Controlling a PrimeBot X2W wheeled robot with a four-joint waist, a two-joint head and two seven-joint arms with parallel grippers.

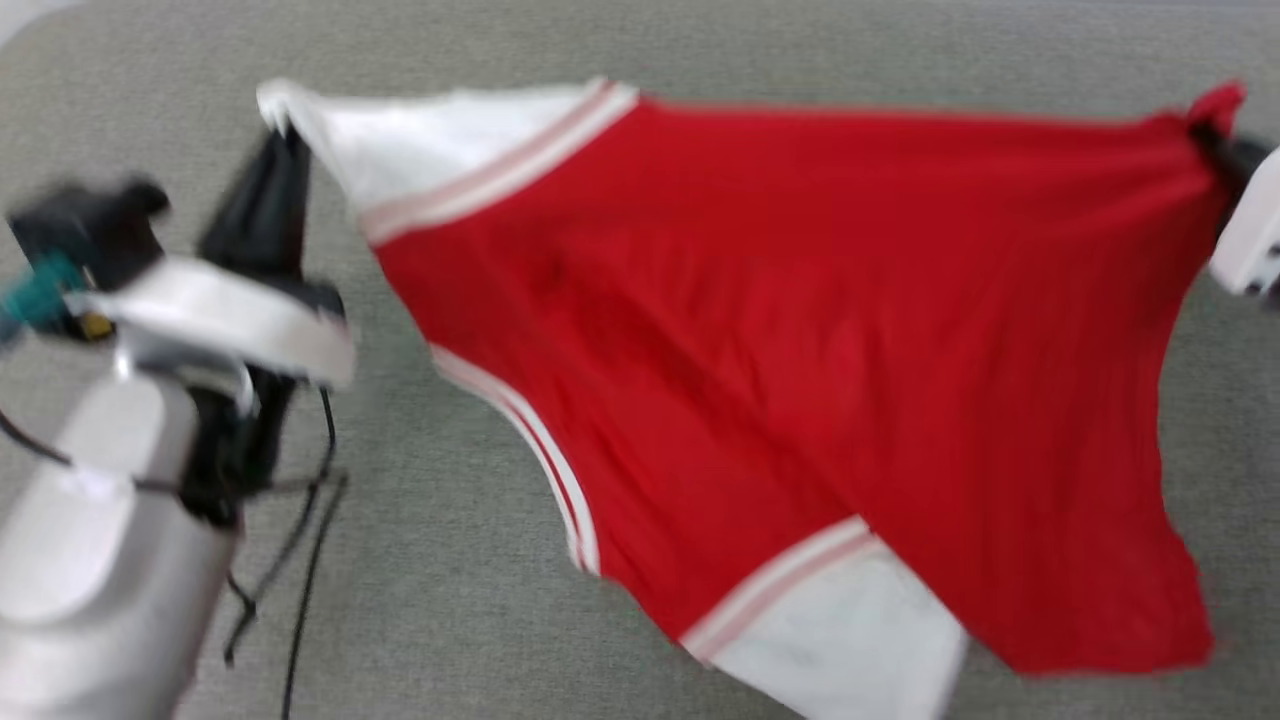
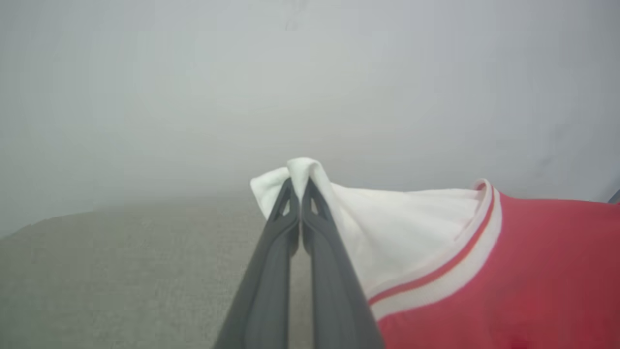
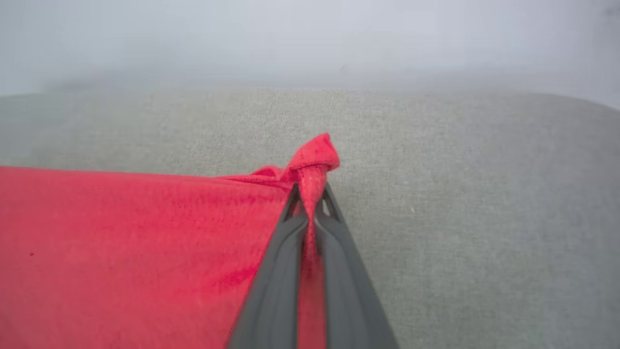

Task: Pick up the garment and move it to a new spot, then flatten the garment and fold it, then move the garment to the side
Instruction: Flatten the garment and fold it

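Observation:
The garment [image 1: 800,340], red with white striped-trim sleeves, hangs stretched above the grey fabric surface [image 1: 450,560], held at two points. My left gripper [image 1: 283,135] is shut on the tip of one white sleeve [image 2: 387,228] at the upper left; in the left wrist view the left gripper [image 2: 300,186] pinches that white cloth. My right gripper [image 1: 1215,135] at the far right is shut on a bunched red corner; in the right wrist view the right gripper [image 3: 310,194] clamps the garment [image 3: 121,252]. The other white sleeve [image 1: 850,640] hangs low in front.
Grey woven surface [image 3: 460,218] spreads under everything, its curved far edge meeting a pale wall [image 2: 290,72]. My left forearm [image 1: 90,540] with loose black cables [image 1: 300,560] fills the lower left of the head view.

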